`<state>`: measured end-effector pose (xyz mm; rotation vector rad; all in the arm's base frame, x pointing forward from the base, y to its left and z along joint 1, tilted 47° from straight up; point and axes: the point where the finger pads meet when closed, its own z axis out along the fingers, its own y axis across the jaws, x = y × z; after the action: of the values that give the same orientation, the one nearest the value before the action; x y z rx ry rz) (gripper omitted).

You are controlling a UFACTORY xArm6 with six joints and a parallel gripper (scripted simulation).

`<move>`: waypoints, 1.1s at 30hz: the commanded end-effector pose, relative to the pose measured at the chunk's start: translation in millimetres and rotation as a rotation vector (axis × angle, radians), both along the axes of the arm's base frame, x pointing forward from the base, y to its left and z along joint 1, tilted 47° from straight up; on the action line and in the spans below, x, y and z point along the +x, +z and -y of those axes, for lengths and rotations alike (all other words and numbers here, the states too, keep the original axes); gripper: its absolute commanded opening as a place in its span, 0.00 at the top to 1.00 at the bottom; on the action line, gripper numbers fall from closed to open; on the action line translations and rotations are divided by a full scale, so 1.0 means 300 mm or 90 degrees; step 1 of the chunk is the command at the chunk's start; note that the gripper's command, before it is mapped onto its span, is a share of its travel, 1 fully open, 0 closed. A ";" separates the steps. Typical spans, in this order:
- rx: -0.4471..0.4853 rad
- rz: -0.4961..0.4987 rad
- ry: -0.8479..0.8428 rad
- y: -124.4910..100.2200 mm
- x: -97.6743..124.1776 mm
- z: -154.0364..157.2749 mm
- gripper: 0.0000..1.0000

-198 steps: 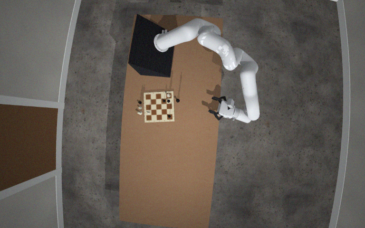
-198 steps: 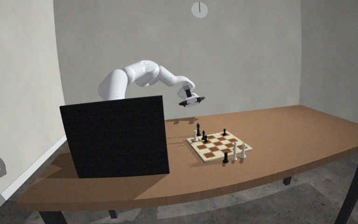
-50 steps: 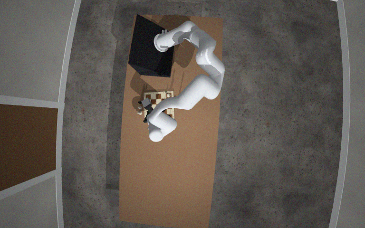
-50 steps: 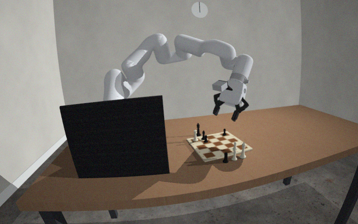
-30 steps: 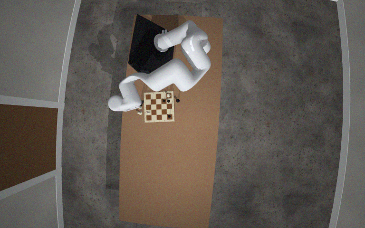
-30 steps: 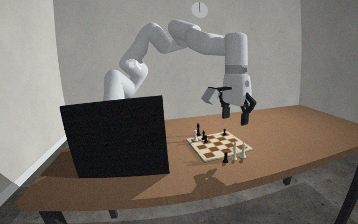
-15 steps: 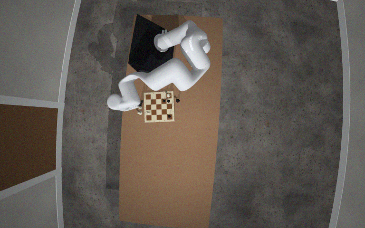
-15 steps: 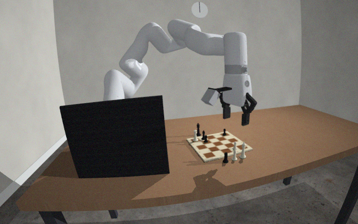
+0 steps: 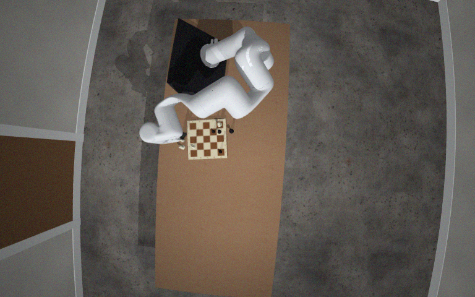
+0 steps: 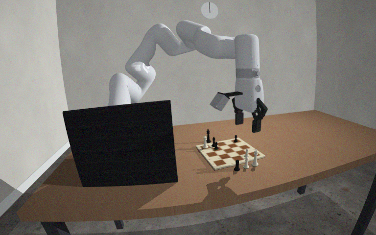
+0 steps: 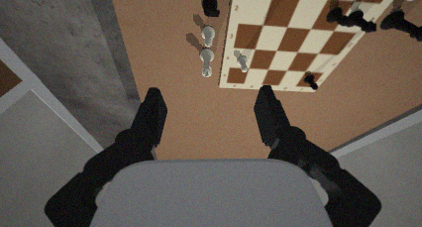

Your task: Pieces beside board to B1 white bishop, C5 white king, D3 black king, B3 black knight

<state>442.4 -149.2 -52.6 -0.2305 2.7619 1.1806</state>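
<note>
The chessboard point(image 10: 206, 157) point(image 9: 206, 157) point(image 11: 258, 86) lies on the brown table point(image 10: 300, 145). Beside one edge stand a black knight point(image 10: 236, 165) point(image 11: 210, 5) and two tall white pieces, one point(image 10: 246, 158) point(image 11: 208, 35) next to the knight and the other point(image 10: 255, 157) point(image 11: 206, 60) at the end of the row. The black king point(image 10: 208, 135) point(image 11: 398, 21) stands off the opposite edge. On the board are a white pawn point(image 11: 242, 62), a black pawn point(image 11: 310, 80) point(image 10: 235, 138), further black pieces point(image 10: 215, 143) and a white piece point(image 10: 204, 142). My gripper point(image 10: 247, 123) point(image 11: 210, 97) is open and empty, high above the table just off the board's corner near the white pieces.
A large upright black panel point(image 10: 120, 142) point(image 9: 185, 59) stands on the table behind the board, near the arm's base. The table's long edge point(image 11: 126, 78) runs close beside the row of white pieces.
</note>
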 end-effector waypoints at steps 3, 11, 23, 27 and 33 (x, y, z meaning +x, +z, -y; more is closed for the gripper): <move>0.007 -0.109 -0.104 -0.003 0.005 -0.002 0.00; 0.021 -0.261 -0.252 -0.018 0.008 -0.017 0.00; 0.044 -0.461 -0.452 -0.043 0.011 -0.042 0.00; 0.053 -0.530 -0.522 -0.052 0.012 -0.052 0.00; 0.063 -0.600 -0.591 -0.061 0.013 -0.061 0.00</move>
<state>444.9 -131.8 -69.5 1.5439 2.7789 1.3002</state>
